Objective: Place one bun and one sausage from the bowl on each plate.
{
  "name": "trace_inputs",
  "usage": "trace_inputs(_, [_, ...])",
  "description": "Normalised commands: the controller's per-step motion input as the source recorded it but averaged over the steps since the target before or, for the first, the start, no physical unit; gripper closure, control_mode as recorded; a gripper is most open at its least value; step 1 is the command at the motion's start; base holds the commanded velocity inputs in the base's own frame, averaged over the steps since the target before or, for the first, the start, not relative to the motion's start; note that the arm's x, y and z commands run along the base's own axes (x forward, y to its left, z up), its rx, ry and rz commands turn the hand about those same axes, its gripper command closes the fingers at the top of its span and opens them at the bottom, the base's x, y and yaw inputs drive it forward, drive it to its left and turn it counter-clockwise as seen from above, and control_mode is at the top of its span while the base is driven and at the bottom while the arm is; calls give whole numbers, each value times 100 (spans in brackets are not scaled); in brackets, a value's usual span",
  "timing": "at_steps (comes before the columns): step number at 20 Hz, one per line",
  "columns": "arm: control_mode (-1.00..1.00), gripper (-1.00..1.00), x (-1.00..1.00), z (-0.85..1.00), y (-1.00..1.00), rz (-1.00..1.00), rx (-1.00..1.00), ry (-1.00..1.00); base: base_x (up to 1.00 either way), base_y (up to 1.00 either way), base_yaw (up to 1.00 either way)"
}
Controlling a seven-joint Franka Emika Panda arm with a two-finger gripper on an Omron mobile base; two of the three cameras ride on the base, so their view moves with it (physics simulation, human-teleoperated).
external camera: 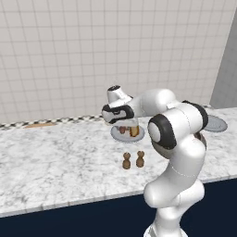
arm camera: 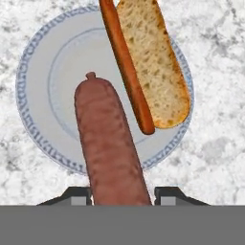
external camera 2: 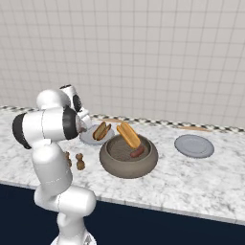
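Holding reddish-brown sausage (arm camera: 112,148) in gripper (arm camera: 122,194), pinched btwn jaws, over round light-grey plate (arm camera: 33,119) beside tan split bun (arm camera: 155,62). Risk: dropped from this height, sausage rolls off rim.

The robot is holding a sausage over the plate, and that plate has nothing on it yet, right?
Not quite. The gripper does hold a sausage over the plate, but that plate is not bare: a bun already lies on it. The hand view shows it plainly.
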Motion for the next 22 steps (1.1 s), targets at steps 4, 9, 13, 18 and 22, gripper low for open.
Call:
trace_inputs(4, [-100,100,40,-63,0,0,-12,-4,0,0,0])
trace_inputs(9, [-100,-100,17,-16,-4,0,-3,-1,0,0,0])
trace_inputs(13, [-100,-100,17,3,-48,0,0,-18,0,0,0])
trace_inputs(18, [-100,-100,12,54,-33,2,0,-29,0,0,0])
trace_inputs(22, [-100,-100,-42,100,-28,2,-1,-25,0,0,0])
